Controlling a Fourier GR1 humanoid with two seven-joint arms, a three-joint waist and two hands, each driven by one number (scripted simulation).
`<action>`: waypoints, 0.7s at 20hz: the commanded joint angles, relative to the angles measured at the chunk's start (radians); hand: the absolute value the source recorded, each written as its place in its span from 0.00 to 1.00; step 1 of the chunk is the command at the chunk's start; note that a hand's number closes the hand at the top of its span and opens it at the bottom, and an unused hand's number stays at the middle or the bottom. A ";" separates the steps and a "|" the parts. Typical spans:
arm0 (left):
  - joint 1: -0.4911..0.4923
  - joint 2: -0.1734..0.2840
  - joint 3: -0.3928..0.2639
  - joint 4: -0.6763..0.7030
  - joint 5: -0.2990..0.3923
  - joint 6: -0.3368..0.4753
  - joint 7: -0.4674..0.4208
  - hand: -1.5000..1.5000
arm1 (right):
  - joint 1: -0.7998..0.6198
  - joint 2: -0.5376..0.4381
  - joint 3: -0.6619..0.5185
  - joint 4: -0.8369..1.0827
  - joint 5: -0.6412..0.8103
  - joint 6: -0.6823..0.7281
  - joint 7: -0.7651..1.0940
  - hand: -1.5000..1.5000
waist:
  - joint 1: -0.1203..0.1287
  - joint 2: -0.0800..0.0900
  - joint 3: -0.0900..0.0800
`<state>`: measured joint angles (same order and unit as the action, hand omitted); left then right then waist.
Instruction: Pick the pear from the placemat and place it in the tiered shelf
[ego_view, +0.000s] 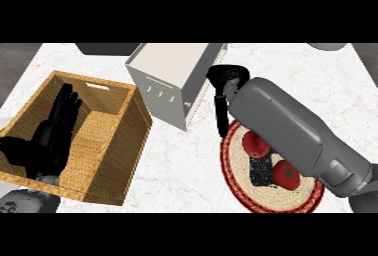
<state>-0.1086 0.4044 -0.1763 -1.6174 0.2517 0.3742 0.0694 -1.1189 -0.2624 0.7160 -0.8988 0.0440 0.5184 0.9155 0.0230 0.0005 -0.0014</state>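
Note:
A round woven placemat (244, 192) with a red rim lies at the right. On it sit two red rounded fruits (255, 144) (285, 174) and a black textured block (259, 171). I cannot make out a pear anywhere in view. The white boxy shelf unit (168, 82) stands at the top middle, its open side facing right. My right forearm crosses over the placemat and hides part of it. My right hand (226, 79) is at the shelf's right edge, beyond the mat, and whatever it may hold is hidden. My left hand (53, 127) rests open over the wooden crate.
A wooden crate (118, 150) with woven sides fills the left, close beside the shelf unit. A dark object (103, 48) and a pale object (328, 46) show at the counter's far edge. Bare marble counter (181, 170) lies between crate and placemat.

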 joint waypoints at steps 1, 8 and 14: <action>0.026 0.001 0.006 -0.033 -0.001 -0.005 0.006 0.50 | -0.018 0.064 0.078 0.083 0.085 0.048 0.077 0.00 | 0.005 0.002 0.001; -0.020 -0.010 0.032 0.023 -0.021 -0.008 0.008 0.50 | 0.017 0.025 0.122 0.152 0.153 0.116 0.037 0.00 | -0.019 0.001 0.001; 0.030 -0.068 -0.010 -0.044 -0.089 0.027 0.037 0.50 | 0.090 0.047 0.054 0.133 0.228 0.096 0.009 0.00 | -0.018 -0.001 0.001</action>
<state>-0.0887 0.3720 -0.1650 -1.6487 0.2043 0.3825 0.1035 -1.0601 -0.2281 0.7969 -0.7695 0.2252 0.5986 0.8896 0.0075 -0.0001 -0.0006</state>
